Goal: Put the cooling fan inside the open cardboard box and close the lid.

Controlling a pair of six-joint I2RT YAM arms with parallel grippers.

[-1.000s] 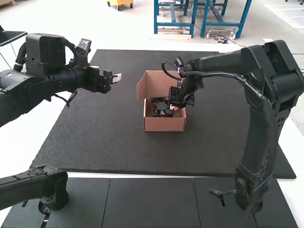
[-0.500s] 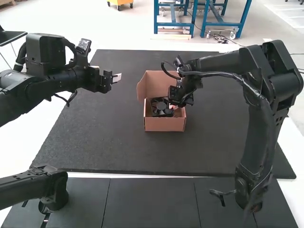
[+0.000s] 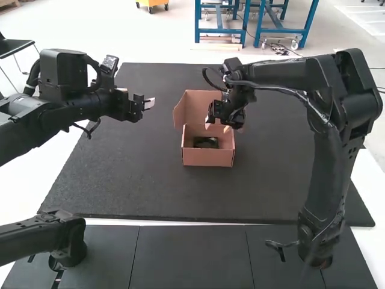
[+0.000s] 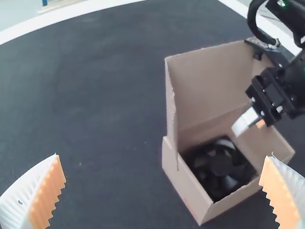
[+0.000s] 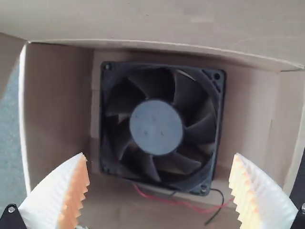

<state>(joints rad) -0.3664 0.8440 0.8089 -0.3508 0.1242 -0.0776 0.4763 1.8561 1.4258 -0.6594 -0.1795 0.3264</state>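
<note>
Rising out of the cardboard box over the last second, the right pincer is now hanging just above its opening, ribbed fingers spread wide and gripping nothing. From where I'm standing, the cooling fan is lying flat on the box floor, blades up, with its thin wires trailing along one wall, so the first half of the job is looking done. What is mattering now is the lid: it is standing upright along the far edge of the box, directly behind the right pincer and very close to it, and I judge it is needing to swing forward and down over the fan. The left pincer is holding level over the black mat, also open and empty, pointing at the box from well apart on its left, so the right arm is sitting much nearer the lid.
</note>
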